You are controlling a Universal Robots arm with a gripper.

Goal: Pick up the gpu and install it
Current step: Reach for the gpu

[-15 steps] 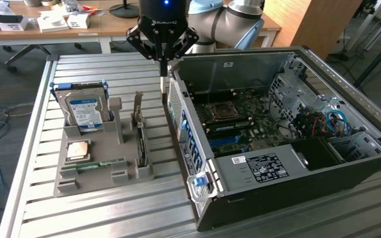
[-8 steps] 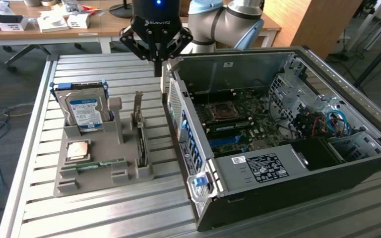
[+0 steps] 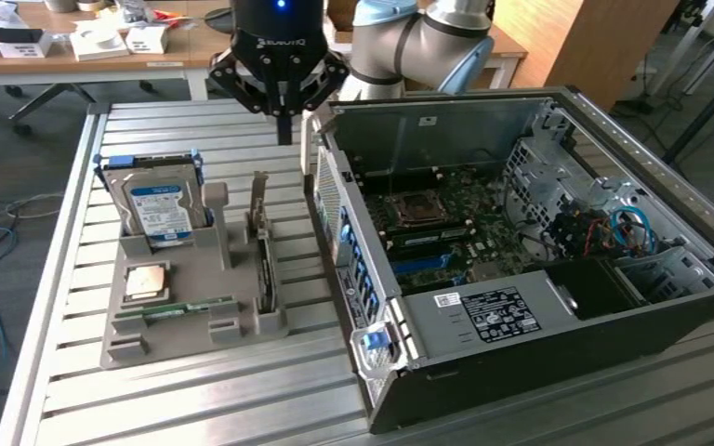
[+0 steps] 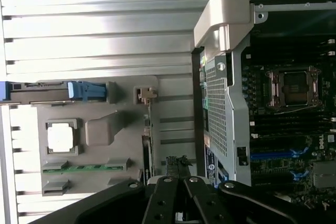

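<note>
1. The slatted metal worktop (image 3: pixel 208 390) carries everything I am working with.
2. The open computer case (image 3: pixel 482 130) lies on its side at the exterior view's right. Its mainboard (image 3: pixel 456 218) faces up, and I see no card fitted in it yet.
3. A grey holder (image 3: pixel 178 325) sits just beside the case, on the exterior view's left.
4. A hard drive (image 3: pixel 159 209) with a blue label stands upright at the holder's far end.
5. The graphics card (image 3: pixel 264 260) stands on edge in the holder's slot nearest the case. Its long axis runs from far to near in the exterior view, roughly parallel to the case wall, and its pale bracket (image 3: pixel 259 195) is at the far end.
6. My tool (image 3: pixel 285 130) hangs clenched on nothing, above the worktop and apart from every part. I judge the card lies below it, a little towards the exterior view's left and nearer the camera, bracket end closest. The wrist view agrees: the tool (image 4: pixel 177 166) sits just beside the card's thin edge (image 4: pixel 148 145).
7. A narrow memory stick (image 3: pixel 190 308) stands on edge in the holder, untouched.
</note>
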